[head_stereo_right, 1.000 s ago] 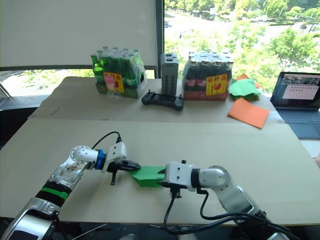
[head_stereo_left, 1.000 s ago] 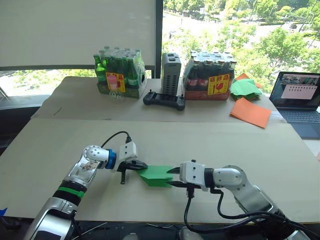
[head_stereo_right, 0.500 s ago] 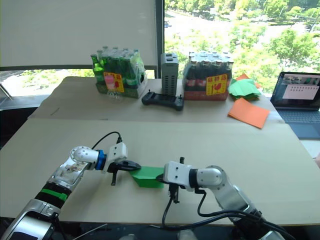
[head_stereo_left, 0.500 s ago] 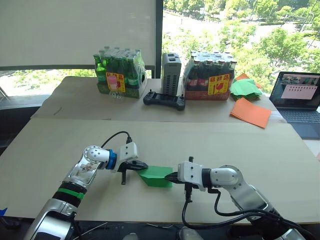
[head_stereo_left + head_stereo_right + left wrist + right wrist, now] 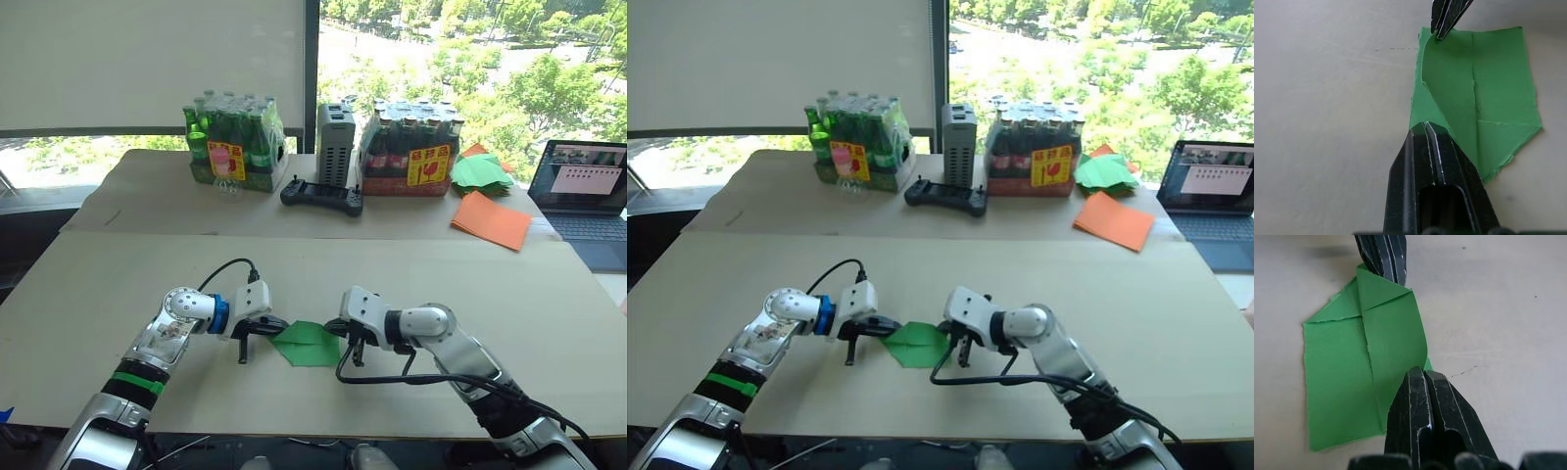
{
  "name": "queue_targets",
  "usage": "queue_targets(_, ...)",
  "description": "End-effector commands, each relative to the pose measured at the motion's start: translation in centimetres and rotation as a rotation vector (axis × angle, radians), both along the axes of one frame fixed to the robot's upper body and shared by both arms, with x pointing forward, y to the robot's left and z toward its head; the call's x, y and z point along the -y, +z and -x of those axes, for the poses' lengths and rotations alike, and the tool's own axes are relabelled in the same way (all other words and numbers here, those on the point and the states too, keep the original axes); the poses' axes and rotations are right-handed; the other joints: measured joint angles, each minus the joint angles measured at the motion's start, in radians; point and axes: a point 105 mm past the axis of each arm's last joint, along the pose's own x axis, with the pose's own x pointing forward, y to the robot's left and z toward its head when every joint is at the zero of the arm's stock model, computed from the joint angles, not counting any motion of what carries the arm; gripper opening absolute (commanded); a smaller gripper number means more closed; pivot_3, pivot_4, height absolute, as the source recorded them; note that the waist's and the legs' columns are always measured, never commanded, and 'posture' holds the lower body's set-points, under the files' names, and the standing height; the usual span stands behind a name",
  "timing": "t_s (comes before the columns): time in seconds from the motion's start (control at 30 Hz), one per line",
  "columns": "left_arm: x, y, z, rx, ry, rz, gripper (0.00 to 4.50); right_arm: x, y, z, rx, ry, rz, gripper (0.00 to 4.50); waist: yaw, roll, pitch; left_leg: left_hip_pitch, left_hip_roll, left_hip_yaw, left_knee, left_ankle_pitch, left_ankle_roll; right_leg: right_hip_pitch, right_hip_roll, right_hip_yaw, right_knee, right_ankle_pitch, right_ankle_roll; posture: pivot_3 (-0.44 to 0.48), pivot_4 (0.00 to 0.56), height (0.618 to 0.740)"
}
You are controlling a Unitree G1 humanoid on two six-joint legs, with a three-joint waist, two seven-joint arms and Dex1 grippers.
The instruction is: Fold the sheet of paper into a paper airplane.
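Note:
The sheet of paper point(image 5: 309, 345) is bright green and lies near the front of the table, folded into a broad piece with a centre crease and one pointed end point(image 5: 1484, 93). One long flap point(image 5: 1396, 347) curls up off the rest. My left gripper point(image 5: 276, 324) is at the paper's left end, shut on the flap's edge point(image 5: 1425, 128). My right gripper point(image 5: 335, 326) is at the right end, shut on the same raised edge point(image 5: 1422, 373). The two sets of fingertips face each other along the flap.
At the back stand a pack of green bottles point(image 5: 233, 145), a grey box point(image 5: 335, 145), a pack of dark bottles point(image 5: 411, 147) and a black controller point(image 5: 321, 196). A heap of green folded papers point(image 5: 480, 171), orange sheets point(image 5: 490, 220) and a laptop point(image 5: 588, 186) lie at the back right.
My right gripper, open around the paper's right side a second ago, has shut and swung farther back and left to the flap's edge. The left gripper has stayed put.

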Motion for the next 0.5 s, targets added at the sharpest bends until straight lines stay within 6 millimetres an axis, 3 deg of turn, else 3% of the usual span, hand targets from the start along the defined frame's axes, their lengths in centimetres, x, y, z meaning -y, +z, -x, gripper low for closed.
queue_targets(0.03,-0.6,-0.4,0.2,-0.005,0.013,-0.029,0.00,0.1,-1.0,0.1,-0.033,-0.012,0.020,0.04,0.000,0.000,0.000,0.000,0.000,0.000,0.000,0.000,0.000,0.000,0.000,0.000,0.000,0.000,0.000,0.000,0.150,0.740)
queue_targets(0.17,-1.5,0.5,-0.5,0.039,0.051,-0.043,0.00,0.0,-1.5,0.0,-0.045,-0.025,0.026,0.04,-0.003,0.000,0.000,0.000,0.000,0.000,0.000,0.000,0.000,0.000,0.000,0.000,0.000,0.000,0.000,0.000,0.150,0.740)
queue_targets(0.27,-2.2,2.4,-1.3,0.092,0.084,-0.033,0.00,-0.1,-1.5,0.0,-0.047,-0.025,0.020,0.04,-0.005,0.000,0.000,0.001,0.000,0.000,0.000,0.000,0.000,0.000,0.000,0.000,0.001,0.000,0.000,0.000,0.150,0.740)
queue_targets(0.37,-1.4,4.6,-0.7,0.085,0.058,0.050,0.00,-0.2,-1.5,0.0,-0.047,-0.026,0.018,0.04,-0.004,0.000,0.000,0.001,0.000,0.000,0.000,0.000,0.000,0.000,0.000,0.000,0.002,0.000,0.000,0.000,0.150,0.740)
queue_targets(0.5,-0.1,4.9,0.8,0.037,0.000,0.092,0.00,-0.3,-1.5,-0.1,-0.040,-0.026,0.026,0.04,-0.006,0.000,0.000,0.001,0.000,0.000,0.000,0.000,0.000,0.000,0.000,0.000,0.001,0.000,0.000,0.000,0.150,0.740)
